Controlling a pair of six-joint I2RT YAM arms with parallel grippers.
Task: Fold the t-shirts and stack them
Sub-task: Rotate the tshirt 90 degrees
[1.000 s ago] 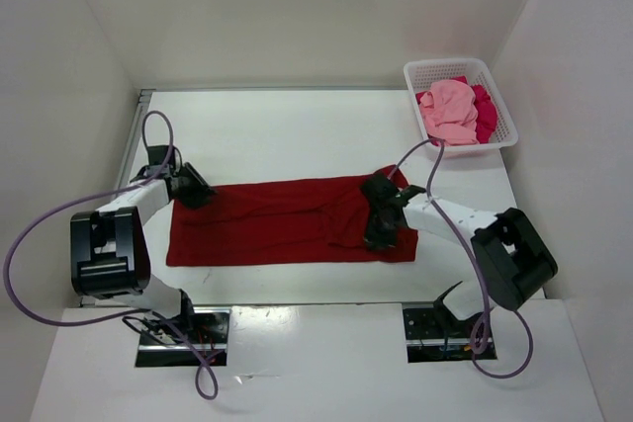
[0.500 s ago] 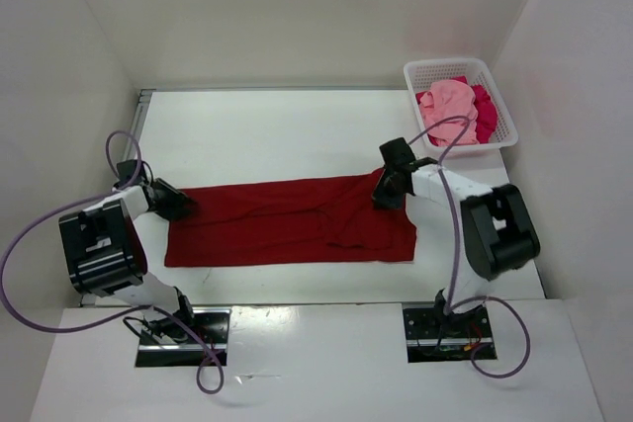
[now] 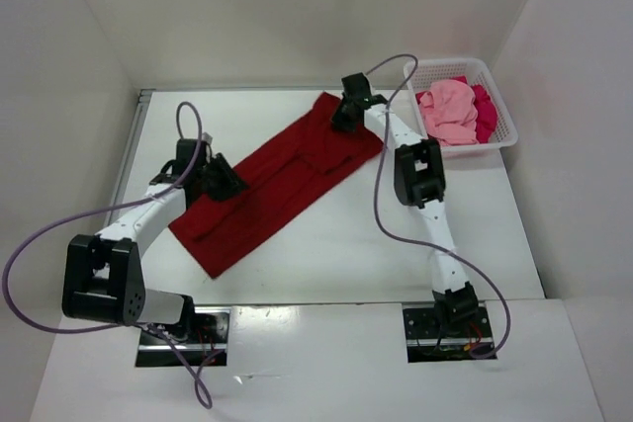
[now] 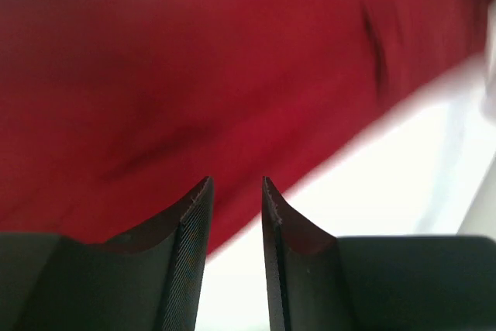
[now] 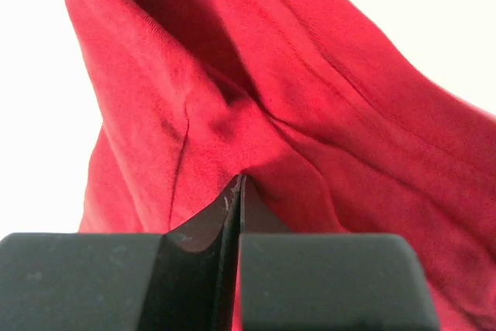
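Observation:
The dark red t-shirt (image 3: pixel 267 185) lies folded into a long strip, running diagonally from the near left to the far middle of the table. My right gripper (image 3: pixel 342 124) is shut on its far end, with cloth bunched at the closed fingertips in the right wrist view (image 5: pixel 239 180). My left gripper (image 3: pixel 229 188) sits over the strip's left edge. In the left wrist view (image 4: pixel 235 184) its jaws are slightly apart with nothing between them, and the red shirt (image 4: pixel 194 75) lies just beyond. The light pink t-shirt (image 3: pixel 450 111) and the crimson-magenta t-shirt (image 3: pixel 484 112) lie crumpled in the basket.
The white lattice basket (image 3: pixel 499 140) stands at the far right corner of the table. White walls close in the table on the left, back and right. Purple cables loop from both arms.
The red shirt swung from lying straight across the table to a diagonal. My right gripper carried its right end far and left. My left gripper moved right and farther onto the strip's left edge.

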